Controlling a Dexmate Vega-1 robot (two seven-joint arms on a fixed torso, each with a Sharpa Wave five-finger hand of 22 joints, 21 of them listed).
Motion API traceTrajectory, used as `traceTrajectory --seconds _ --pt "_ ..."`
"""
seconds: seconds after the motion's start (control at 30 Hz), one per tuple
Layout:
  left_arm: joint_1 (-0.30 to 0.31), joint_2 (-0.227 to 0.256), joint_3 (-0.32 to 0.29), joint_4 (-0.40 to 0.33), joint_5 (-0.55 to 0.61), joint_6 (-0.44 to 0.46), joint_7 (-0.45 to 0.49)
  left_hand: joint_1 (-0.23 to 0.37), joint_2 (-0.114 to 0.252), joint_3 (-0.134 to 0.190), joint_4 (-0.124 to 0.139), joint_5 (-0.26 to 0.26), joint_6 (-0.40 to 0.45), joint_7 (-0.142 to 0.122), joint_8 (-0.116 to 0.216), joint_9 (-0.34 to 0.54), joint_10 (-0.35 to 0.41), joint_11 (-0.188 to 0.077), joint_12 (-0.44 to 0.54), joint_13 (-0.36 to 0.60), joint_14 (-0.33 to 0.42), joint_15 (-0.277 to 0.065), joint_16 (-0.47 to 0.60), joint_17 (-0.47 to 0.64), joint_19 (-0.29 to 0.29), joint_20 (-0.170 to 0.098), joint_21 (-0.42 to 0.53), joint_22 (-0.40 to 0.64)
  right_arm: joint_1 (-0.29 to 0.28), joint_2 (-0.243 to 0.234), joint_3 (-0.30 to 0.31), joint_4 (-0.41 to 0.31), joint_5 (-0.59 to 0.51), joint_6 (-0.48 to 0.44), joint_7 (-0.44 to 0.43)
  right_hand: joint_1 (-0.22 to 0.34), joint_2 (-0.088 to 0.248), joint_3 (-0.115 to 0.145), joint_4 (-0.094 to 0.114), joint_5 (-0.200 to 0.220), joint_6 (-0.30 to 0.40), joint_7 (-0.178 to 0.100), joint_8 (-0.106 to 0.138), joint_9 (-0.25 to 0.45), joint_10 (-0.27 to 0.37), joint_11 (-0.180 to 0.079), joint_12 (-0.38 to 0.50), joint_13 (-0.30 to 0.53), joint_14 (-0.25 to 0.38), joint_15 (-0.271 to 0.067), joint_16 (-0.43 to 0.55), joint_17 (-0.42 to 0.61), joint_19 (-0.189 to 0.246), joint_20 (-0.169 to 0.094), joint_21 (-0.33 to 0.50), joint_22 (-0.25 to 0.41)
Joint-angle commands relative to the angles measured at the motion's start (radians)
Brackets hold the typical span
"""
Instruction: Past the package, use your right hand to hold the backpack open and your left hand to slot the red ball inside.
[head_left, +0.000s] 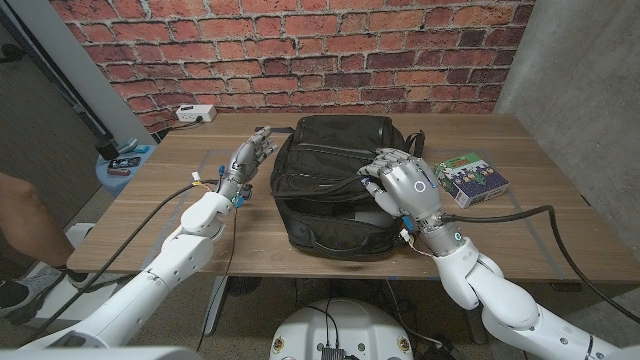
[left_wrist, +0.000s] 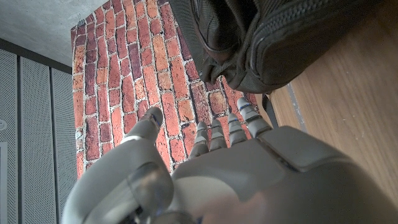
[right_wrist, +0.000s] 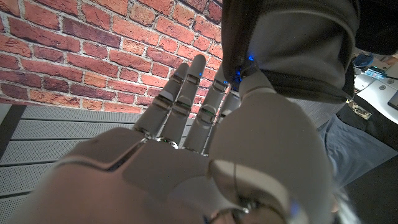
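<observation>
On the tabletop (head_left: 300, 235), head view: one black backpack (head_left: 330, 180), one green package (head_left: 475, 179) near its right side. Right robot hand (head_left: 405, 180) rests on the backpack top, fingers curled over a flap edge; whether it grips is unclear. Left robot hand (head_left: 247, 160) just beside the bag, fingers extended, empty.

Left wrist view: fingers (left_wrist: 214, 134) apart, backpack (left_wrist: 273, 37) close by.

Right wrist view: fingers (right_wrist: 186, 93) reaching against dark fabric (right_wrist: 298, 43).

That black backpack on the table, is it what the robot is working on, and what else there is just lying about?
Part of the job:
black fabric backpack
right hand, resting on it
left hand, beside it, holding nothing
colourful flat package

Just lying about:
white power strip
small gadgets on the blue side table
</observation>
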Motion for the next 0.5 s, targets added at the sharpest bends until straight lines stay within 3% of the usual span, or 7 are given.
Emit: traceTrajectory --seconds 0.03,0.5 --pt "0.043 0.063 -0.02 -0.091 0.016 0.051 0.033 0.021 -0.001 0.007 -0.013 0.014 0.027 0.003 0.013 0.005 0.017 0.004 0.009 0.003 0.012 0.0 0.006 0.004 0.013 -0.003 0.005 0.005 0.027 -0.004 0.027 0.009 0.065 0.042 0.02 0.015 -0.004 -0.006 0.001 0.007 0.015 -0.005 0.006 0.004 0.007 -0.014 0.007 0.009 0.013 -0.146 -0.004 0.006 -0.004 -0.13 0.002 0.004" --pt "0.137 0.179 -0.072 -0.226 0.002 0.122 0.033 0.035 -0.002 0.008 -0.021 0.021 0.046 0.006 0.012 0.006 0.025 0.005 0.005 0.004 0.02 -0.001 0.002 0.004 0.016 -0.003 0.003 0.006 0.068 0.003 0.039 0.014 0.103 0.083 0.061 0.032 -0.002 -0.019 0.004 0.014 0.014 -0.013 0.001 0.003 0.012 -0.026 0.018 0.03 0.026 -0.147 -0.002 0.019 -0.022 -0.132 -0.001 0.005"
